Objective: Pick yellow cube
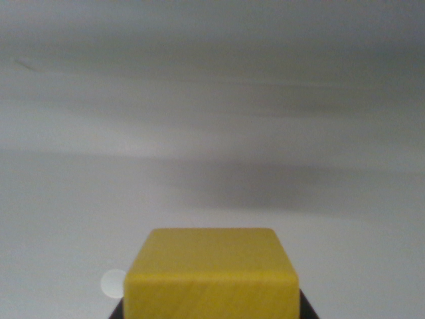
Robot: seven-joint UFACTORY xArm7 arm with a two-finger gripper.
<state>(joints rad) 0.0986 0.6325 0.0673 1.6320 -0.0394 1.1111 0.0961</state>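
Lifting: yellow cube point(211, 276) sits close under the wrist, centred.
Gripper: only dark edges flank the cube's base; grasp state unclear.
Counter point(212, 133): blurred, bare ahead.
Tip: rise straight, steady.

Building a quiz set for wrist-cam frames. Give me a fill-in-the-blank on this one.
1. The cube is coloured ____.
2. The cube sits at the ____ edge of the wrist view.
3. The small pale disc lies toward the wrist view's ____ of the cube.
4. The surface behind the cube is plain ____.

Missing words: yellow; bottom; left; grey
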